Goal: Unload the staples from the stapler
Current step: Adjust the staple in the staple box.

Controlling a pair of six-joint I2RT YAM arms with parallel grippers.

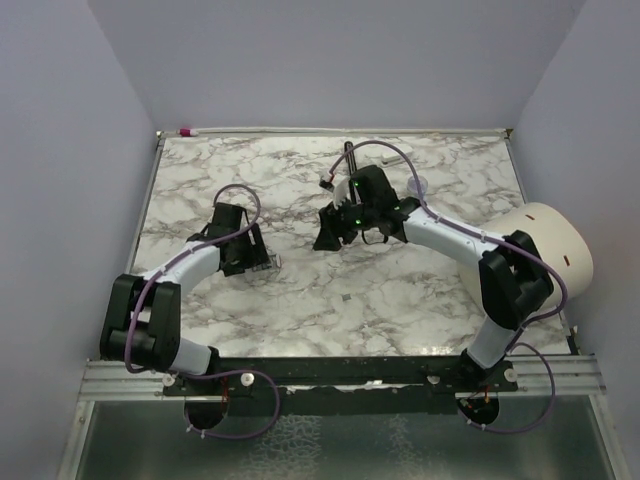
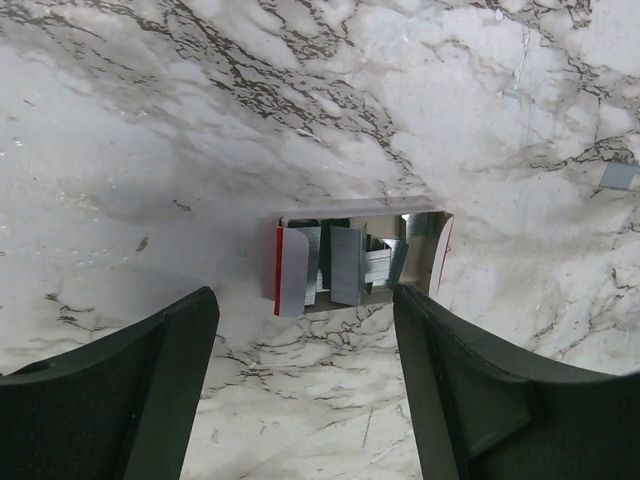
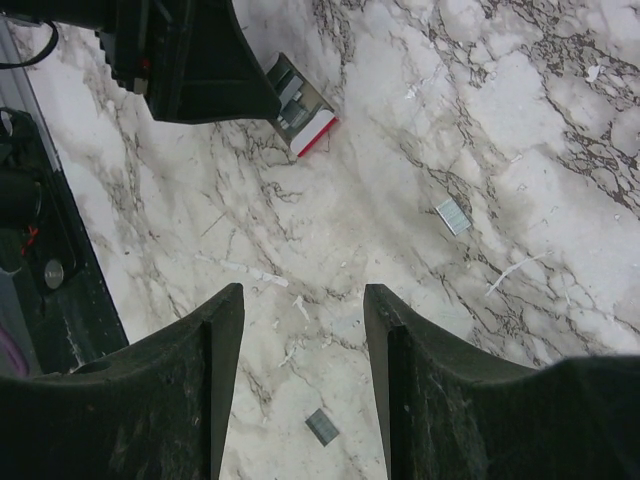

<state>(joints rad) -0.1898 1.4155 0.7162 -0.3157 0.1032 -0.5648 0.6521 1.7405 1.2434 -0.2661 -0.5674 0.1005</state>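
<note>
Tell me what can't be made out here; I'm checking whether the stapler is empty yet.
- Left wrist view: the staples in the stapler overlap and glint, so their count is unreadable.
- Right wrist view: the left gripper covers the stapler's far end.
- Top external view: the stapler and the loose staple strips are too small to read.

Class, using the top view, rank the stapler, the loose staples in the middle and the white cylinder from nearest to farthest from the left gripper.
1. Stapler, just off the left gripper's fingertips.
2. Loose staples, in the middle, off to its right.
3. White cylinder, at the far right edge.
</note>
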